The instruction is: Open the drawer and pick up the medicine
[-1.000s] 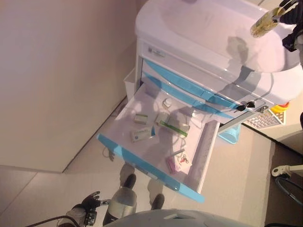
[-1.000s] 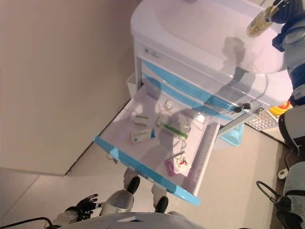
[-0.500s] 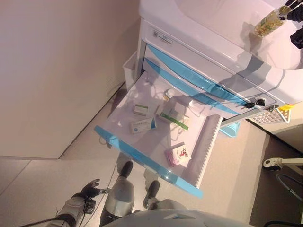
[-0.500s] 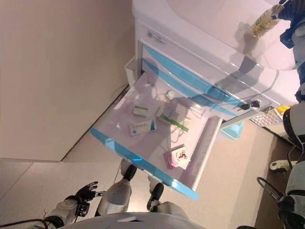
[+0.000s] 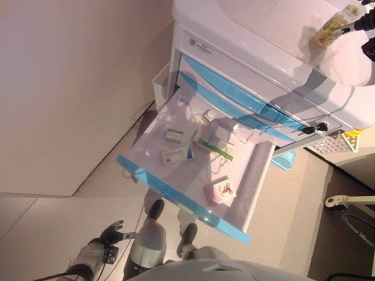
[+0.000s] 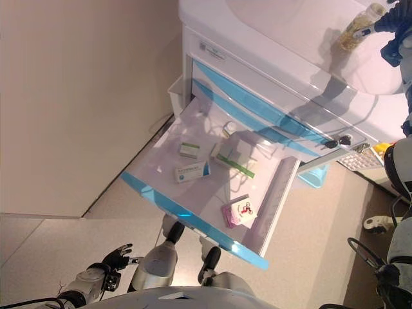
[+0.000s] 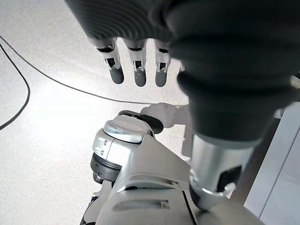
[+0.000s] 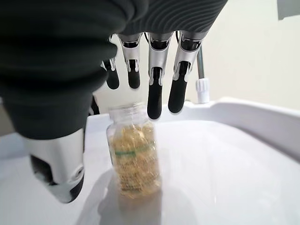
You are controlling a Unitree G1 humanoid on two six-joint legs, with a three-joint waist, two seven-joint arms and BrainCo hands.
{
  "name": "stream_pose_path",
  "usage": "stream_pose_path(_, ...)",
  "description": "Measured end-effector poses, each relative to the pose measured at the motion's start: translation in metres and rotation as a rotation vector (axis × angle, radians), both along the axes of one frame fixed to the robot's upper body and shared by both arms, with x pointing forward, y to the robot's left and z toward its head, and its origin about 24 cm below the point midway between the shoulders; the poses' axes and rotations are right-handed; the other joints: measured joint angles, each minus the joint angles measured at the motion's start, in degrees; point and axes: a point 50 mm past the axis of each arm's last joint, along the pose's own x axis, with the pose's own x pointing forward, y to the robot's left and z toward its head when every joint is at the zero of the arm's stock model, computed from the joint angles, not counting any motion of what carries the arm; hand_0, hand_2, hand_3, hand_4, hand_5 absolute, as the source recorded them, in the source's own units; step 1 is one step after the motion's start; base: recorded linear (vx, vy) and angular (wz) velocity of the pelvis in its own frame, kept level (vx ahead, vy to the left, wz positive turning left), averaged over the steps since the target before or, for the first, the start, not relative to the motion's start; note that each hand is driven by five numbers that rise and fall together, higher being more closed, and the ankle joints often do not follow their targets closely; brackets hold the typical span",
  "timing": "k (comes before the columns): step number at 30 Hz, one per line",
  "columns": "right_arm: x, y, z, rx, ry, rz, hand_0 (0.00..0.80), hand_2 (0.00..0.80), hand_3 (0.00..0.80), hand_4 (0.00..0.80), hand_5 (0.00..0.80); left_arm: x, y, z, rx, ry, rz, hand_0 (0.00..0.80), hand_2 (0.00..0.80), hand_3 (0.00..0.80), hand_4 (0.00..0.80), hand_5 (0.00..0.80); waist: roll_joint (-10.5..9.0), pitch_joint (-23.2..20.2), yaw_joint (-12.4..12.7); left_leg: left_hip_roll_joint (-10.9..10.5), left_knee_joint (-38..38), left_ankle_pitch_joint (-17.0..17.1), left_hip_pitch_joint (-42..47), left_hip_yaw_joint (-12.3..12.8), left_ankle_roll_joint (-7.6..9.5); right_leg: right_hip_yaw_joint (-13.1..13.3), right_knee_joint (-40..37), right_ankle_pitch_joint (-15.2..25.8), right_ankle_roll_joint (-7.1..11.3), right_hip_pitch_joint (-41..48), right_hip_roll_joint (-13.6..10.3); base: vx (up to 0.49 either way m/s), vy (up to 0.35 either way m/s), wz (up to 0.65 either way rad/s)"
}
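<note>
Since half a second ago the medicine bottle (image 8: 135,150) has come free of the right hand (image 8: 70,93); it stands upright on the cart top surface (image 5: 263,23), fingers (image 8: 154,101) hanging straight just above its cap, thumb beside it, nothing gripped. Head views show that hand at the far right edge next to the bottle (clear plastic, yellowish contents, green-banded label). Drawer and its contents have not shifted.

Room: pale speckled floor (image 5: 53,234), plain wall (image 5: 70,88) left of the white cart (image 5: 246,64) with blue-trimmed drawer fronts. A small white bin (image 5: 160,88) hangs on the cart's left side, a blue tray (image 5: 283,164) at its lower right.

Drawer (image 5: 176,196) is pulled fully out, blue front edge toward the robot. Inside: a white-and-blue box (image 5: 177,156) near the middle, a small white box (image 5: 173,136) beyond it, a green-striped box (image 5: 214,148) to the right, a round vial (image 5: 208,116) near the back, a pink packet (image 5: 212,195) beside a white card (image 5: 226,189) at the front right.

Left hand (image 5: 110,235) hangs low over the floor, well apart from the drawer, fingers (image 7: 136,70) straight, holding nothing.
</note>
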Motion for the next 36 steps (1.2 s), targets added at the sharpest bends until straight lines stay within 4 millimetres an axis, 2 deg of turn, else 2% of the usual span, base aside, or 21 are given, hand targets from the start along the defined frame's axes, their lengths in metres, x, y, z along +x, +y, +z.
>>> stream_pose_path(8,-0.003,0.000,0.008,-0.053,-0.146,-0.051,0.000,0.000,0.000,0.000,0.000,0.000,0.000,0.000,-0.005,-0.004,-0.005,0.000,0.000,0.000,0.000,0.000,0.00,0.00,0.01,0.09,-0.01,0.00,0.25,0.52,0.00,0.11,-0.01,0.14,0.00,0.03,-0.04,0.000,0.002,-0.01)
stream_pose_path(18,-0.009,0.006,0.024,-0.059,-0.366,-0.064,0.000,0.000,0.000,0.000,0.000,0.000,0.002,0.001,-0.008,-0.010,-0.014,0.000,0.000,0.000,0.000,0.000,0.08,0.00,-0.53,0.62,-0.01,0.00,0.78,2.10,0.00,1.63,-0.07,0.78,-0.03,-0.06,-0.08,-0.019,-0.013,-0.08)
stream_pose_path(22,-0.014,0.012,0.036,0.054,-0.513,0.001,0.000,0.000,0.000,0.000,0.000,-0.002,0.001,0.001,-0.009,-0.006,-0.016,0.000,0.000,0.000,0.000,0.000,0.46,-0.16,-0.87,0.90,-0.05,-0.04,1.34,2.94,-0.03,2.89,-0.06,0.97,-0.30,0.02,0.13,-0.048,-0.029,-0.12)
stream_pose_path(26,-0.017,0.028,0.046,0.146,-0.645,0.138,0.000,0.000,0.000,0.000,0.000,-0.006,0.002,-0.001,0.007,0.015,-0.037,0.000,0.000,0.000,0.000,0.000,0.90,-0.38,-2.74,0.91,-0.09,-0.15,2.28,4.51,0.14,4.45,0.00,1.43,-0.17,0.11,0.08,-0.031,-0.011,-0.20)
stream_pose_path(29,-0.024,0.033,0.049,0.209,-0.738,0.231,0.000,0.000,0.000,0.000,0.000,-0.006,-0.001,-0.002,0.002,0.023,-0.048,0.000,0.000,0.000,0.000,0.000,2.26,-1.34,-4.49,0.82,-0.11,-0.42,3.39,5.89,0.57,5.38,0.10,1.82,0.29,0.60,-0.06,-0.020,0.005,-0.24)
stream_pose_path(33,-0.035,0.025,0.026,0.409,-0.857,0.332,0.000,0.000,0.000,0.000,0.000,-0.015,-0.007,-0.007,-0.006,0.069,-0.081,0.000,0.000,0.000,0.000,0.000,4.48,-4.40,-7.18,0.56,-0.40,-0.92,5.22,7.93,1.38,7.52,0.51,1.96,0.45,1.08,-0.66,-0.018,0.000,-0.27)
stream_pose_path(36,-0.046,0.011,-0.006,0.554,-0.889,0.369,0.000,0.000,0.000,0.000,0.000,-0.024,-0.013,-0.012,-0.029,0.095,-0.084,0.000,0.000,0.000,0.000,0.000,6.47,-6.80,-10.30,0.55,-1.26,-1.05,6.47,9.38,1.75,9.17,1.00,2.01,0.71,1.14,-0.70,-0.008,-0.006,-0.34)
